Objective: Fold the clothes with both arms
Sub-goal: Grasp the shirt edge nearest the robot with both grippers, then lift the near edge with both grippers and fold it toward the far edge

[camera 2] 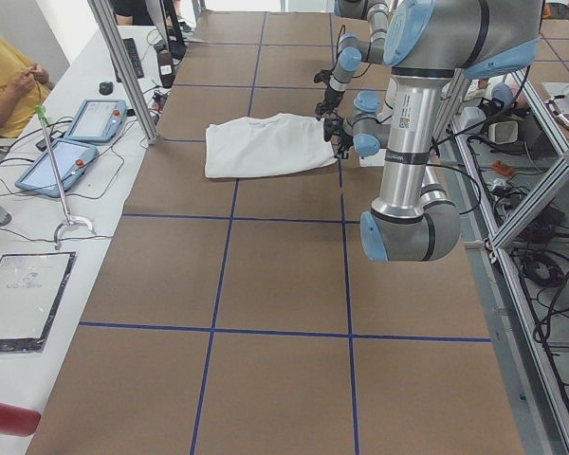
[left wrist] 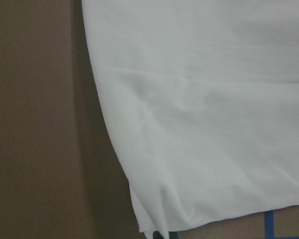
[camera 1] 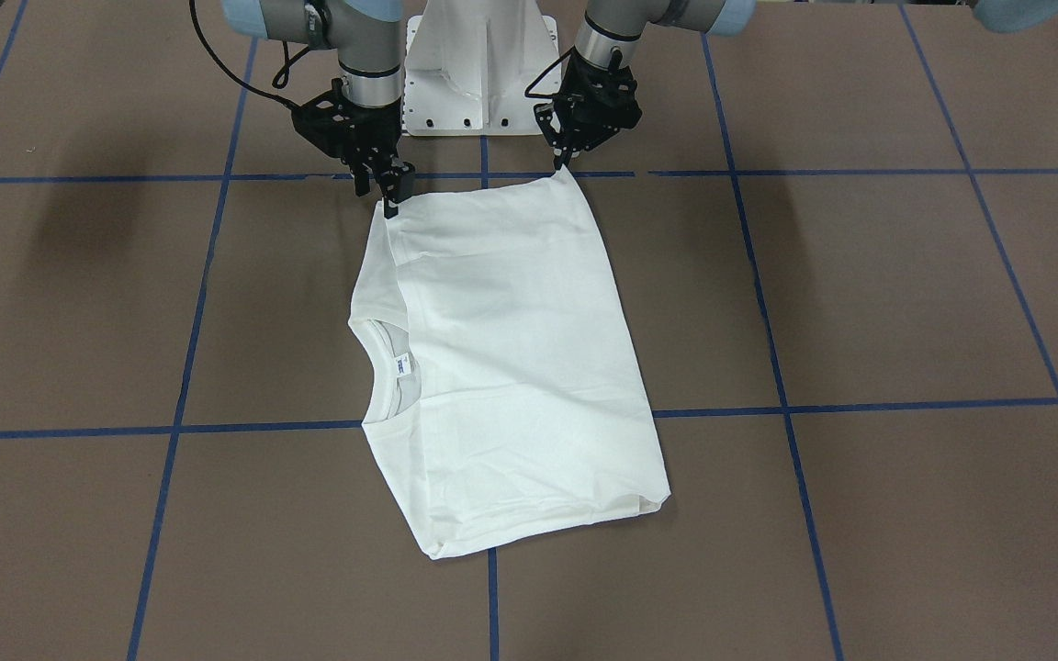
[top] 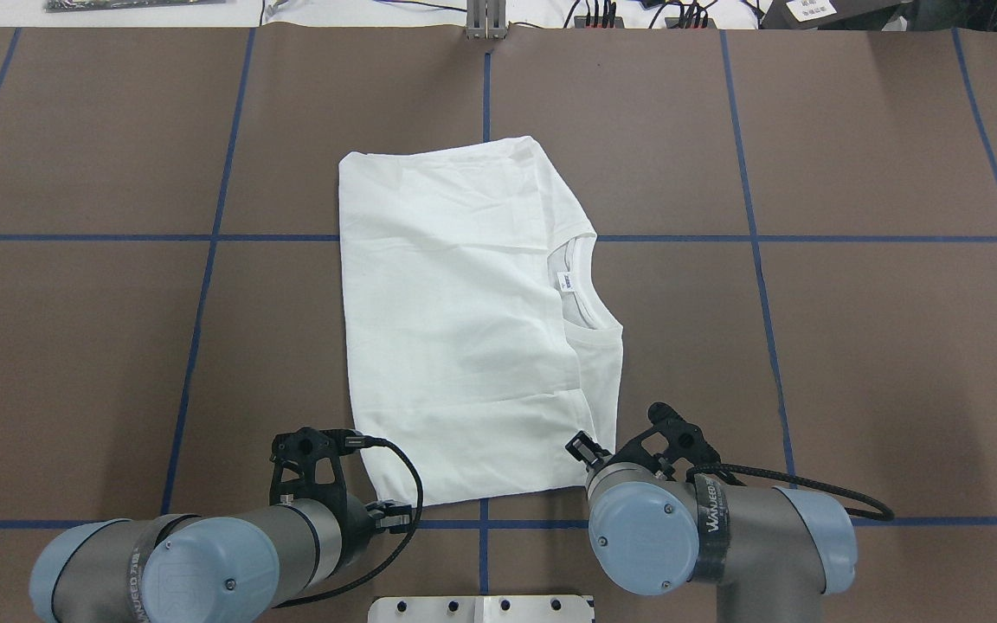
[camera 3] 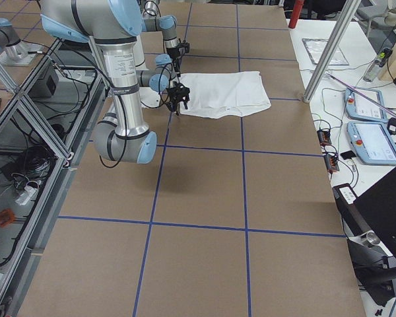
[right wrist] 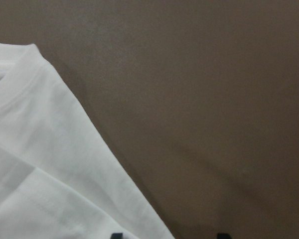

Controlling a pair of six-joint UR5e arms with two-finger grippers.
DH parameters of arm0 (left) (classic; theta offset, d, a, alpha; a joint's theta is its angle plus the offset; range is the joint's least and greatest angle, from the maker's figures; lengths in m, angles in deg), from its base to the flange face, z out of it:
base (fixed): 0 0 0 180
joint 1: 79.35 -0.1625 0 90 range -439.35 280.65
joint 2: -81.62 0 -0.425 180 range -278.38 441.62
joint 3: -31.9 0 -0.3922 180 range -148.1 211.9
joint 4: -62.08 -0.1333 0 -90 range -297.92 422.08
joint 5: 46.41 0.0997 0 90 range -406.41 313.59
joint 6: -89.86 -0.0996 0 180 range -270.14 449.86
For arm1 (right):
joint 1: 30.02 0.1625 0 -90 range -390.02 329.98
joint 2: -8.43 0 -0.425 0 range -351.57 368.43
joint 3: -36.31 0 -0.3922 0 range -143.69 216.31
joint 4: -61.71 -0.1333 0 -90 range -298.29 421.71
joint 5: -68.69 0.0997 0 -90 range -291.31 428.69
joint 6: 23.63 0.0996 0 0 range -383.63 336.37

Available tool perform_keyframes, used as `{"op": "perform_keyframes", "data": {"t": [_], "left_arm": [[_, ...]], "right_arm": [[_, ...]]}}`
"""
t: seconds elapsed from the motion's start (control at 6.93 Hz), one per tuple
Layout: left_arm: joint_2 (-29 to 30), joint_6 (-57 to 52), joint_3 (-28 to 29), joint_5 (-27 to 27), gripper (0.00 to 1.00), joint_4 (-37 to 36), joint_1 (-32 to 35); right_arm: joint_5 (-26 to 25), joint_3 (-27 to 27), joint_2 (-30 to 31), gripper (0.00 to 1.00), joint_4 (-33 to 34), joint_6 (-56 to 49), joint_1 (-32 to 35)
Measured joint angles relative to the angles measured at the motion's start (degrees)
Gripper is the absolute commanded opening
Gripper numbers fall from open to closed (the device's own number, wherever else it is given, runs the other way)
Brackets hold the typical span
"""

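Note:
The white T-shirt [camera 1: 511, 349] [top: 464, 329] lies folded flat on the brown table, its ribbed collar [camera 1: 382, 367] and blue-printed label [top: 567, 281] toward my right side. No black print shows. My left gripper [camera 1: 566, 165] is shut on the shirt's near corner, which rises to a small peak; its dark tip meets that corner [left wrist: 162, 234] at the bottom of the left wrist view. My right gripper [camera 1: 380, 191] stands open at the near shoulder corner. Its two fingertips [right wrist: 117, 235] sit apart, with the shirt's edge [right wrist: 40, 164] running between them.
The white pedestal base [camera 1: 481, 73] stands just behind both grippers. Blue tape lines [camera 1: 483, 413] grid the table. A side bench holds pendants [camera 2: 71, 142] beside a metal post [camera 2: 123, 66], with a seated person [camera 2: 5, 76] there. The right view shows the same pendants.

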Motion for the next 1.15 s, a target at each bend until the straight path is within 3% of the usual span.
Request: {"op": "perform_keyframes", "data": {"t": [0.87, 1.01, 1.15], "left_arm": [[0.07, 0.00, -0.09, 0.00, 0.00, 0.08, -0.03], [0.04, 0.00, -0.12, 0.00, 0.00, 0.09, -0.02], [0.01, 0.00, -0.15, 0.00, 0.00, 0.09, -0.01]], "right_arm": [[-0.73, 0.95, -1.01, 0.63, 0.07, 0.38, -0.18], [-0.83, 1.04, -1.14, 0.53, 0.07, 0.39, -0.23], [-0.86, 1.06, -1.22, 0.14, 0.07, 0.41, -0.27]]}}
